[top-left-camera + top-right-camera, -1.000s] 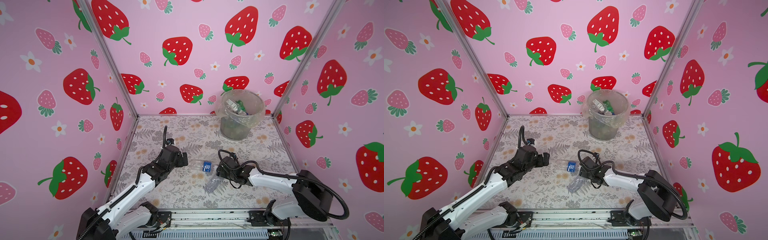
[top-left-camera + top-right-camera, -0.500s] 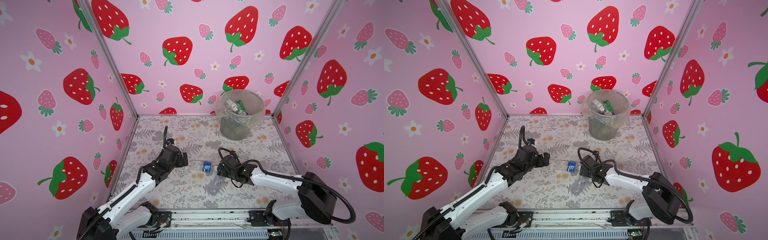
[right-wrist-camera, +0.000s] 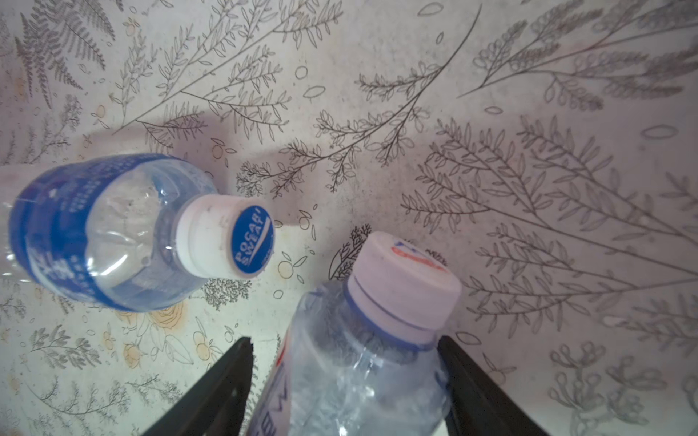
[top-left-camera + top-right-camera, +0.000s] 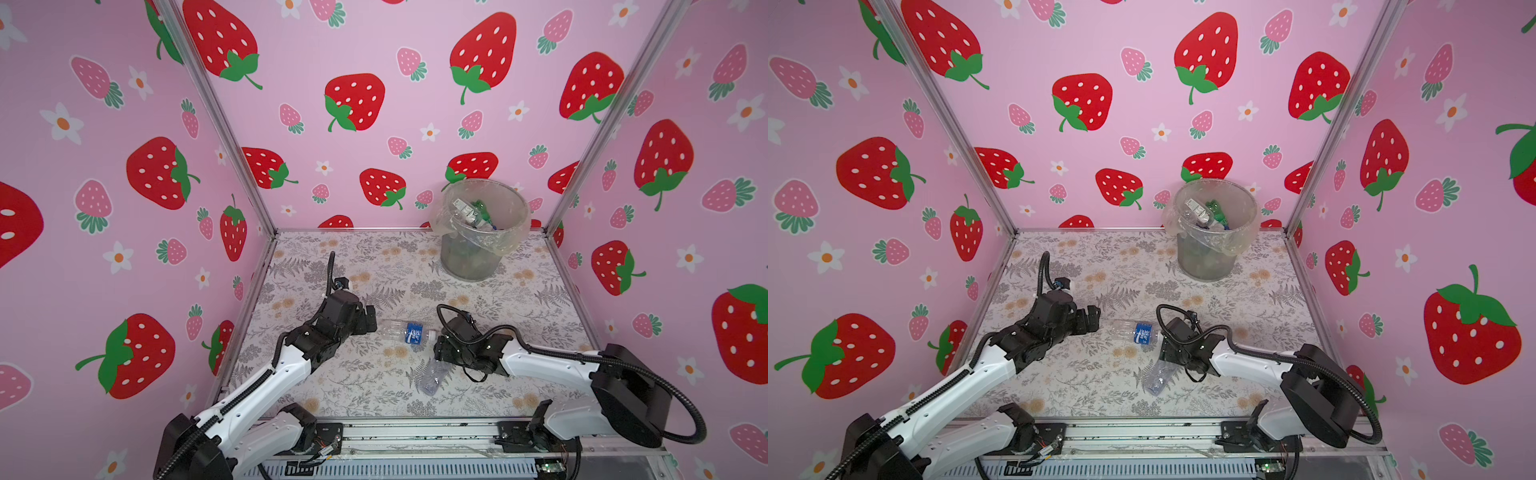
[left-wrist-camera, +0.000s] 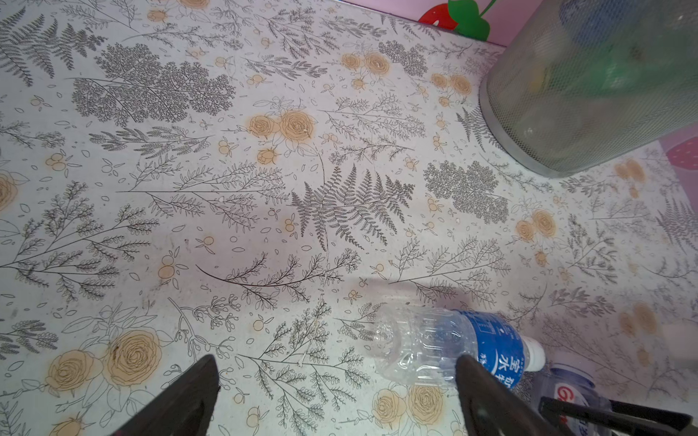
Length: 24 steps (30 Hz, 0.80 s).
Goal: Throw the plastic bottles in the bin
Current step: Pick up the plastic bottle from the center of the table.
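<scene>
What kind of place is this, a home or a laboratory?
Most likely a robot test booth: strawberry-print walls on a metal frame, a left arm and right arm fixed to a front rail, and a bin on the floral tabletop.

I read "POCARI SWEAT" on the white round cap [image 3: 230, 236] of the clear blue-labelled plastic bottle [image 3: 94, 226] lying near-centre.
</scene>
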Available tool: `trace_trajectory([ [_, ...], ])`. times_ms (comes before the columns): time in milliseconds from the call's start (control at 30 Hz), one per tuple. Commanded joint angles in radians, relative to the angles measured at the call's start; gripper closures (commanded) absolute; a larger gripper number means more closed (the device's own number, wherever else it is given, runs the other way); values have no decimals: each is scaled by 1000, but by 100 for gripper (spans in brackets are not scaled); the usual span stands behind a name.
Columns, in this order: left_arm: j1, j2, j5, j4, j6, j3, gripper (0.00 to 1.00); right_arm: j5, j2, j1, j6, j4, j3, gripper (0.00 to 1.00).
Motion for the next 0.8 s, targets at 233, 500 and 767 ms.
trace_trajectory([
  [233,5,0,-9,-24,-12,19,1,6,-10,6,13,7,-13,40],
  [500,5,3,-7,-24,-12,22,1,47,-68,-24,-26,-42,-9,45],
  [767,5,3,-5,-25,-14,23,1,107,-210,-128,-164,-124,32,45],
])
